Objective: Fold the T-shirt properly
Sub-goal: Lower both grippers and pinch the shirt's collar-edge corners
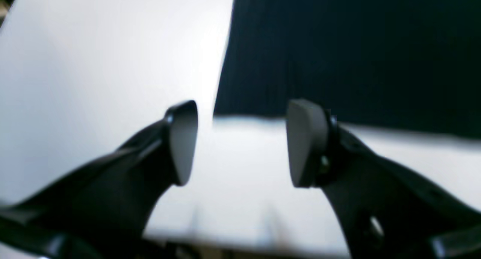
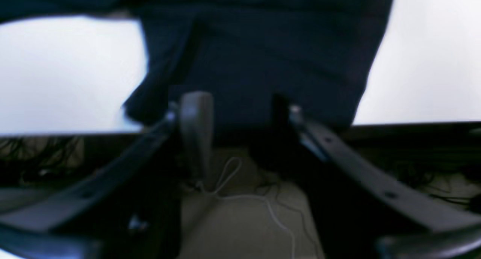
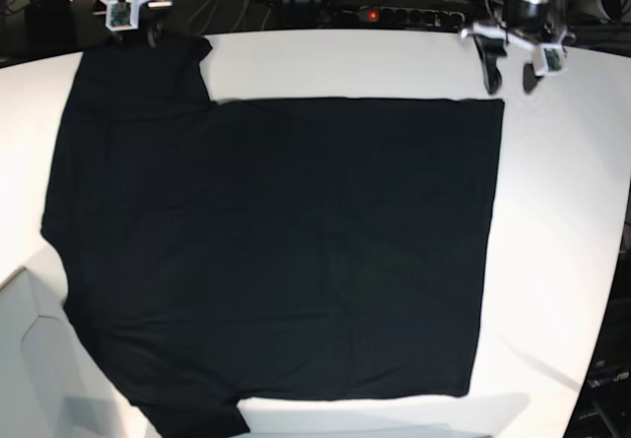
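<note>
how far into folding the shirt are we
Barely started. Done: the T-shirt lies spread flat on the table, no fold visible. In hand: left gripper open at a shirt corner, right gripper open at a sleeve. Left: every fold.

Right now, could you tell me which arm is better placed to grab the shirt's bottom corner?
Left. Its open claw hovers right beside the T-shirt's hem corner; the right claw sits at the sleeve.
</note>
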Robot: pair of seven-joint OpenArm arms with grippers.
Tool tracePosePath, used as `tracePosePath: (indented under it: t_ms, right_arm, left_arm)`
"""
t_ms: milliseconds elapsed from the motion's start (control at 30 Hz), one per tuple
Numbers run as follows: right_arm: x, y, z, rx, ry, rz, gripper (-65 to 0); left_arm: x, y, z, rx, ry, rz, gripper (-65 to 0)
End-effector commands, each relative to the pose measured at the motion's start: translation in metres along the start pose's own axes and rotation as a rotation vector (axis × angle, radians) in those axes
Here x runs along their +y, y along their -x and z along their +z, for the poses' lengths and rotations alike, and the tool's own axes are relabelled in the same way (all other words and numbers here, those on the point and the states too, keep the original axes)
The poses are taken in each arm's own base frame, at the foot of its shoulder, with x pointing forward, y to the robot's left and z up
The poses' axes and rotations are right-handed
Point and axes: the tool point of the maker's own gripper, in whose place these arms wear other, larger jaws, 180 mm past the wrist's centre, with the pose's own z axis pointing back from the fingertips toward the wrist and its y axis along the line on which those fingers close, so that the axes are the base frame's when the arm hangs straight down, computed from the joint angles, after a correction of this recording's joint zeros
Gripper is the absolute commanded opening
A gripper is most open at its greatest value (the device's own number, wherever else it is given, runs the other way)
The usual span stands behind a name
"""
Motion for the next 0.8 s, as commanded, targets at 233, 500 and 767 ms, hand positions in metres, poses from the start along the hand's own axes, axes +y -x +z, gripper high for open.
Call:
tracePosePath:
  t_ms: [233,500,767]
  right_arm:
    - [-0.012,-0.027,-0.014,-0.095,0.035,0.009,-31.0]
    - [-0.045,-0.044,-0.022,-0.148,0.126,0.036,-31.0]
    - [-0.056,-0.049,-0.024,-0.166,0.158,0.045,-31.4]
  left_arm:
    - [0.012,-0.005,-0.042,0.025,-0.093,0.123,-23.5]
    - [0.024,0.02,-0.068,0.084,-0.13,0.172,-23.5]
    - [0.007,0.057,-0.076,0.181,-0.09,0.181,-23.8]
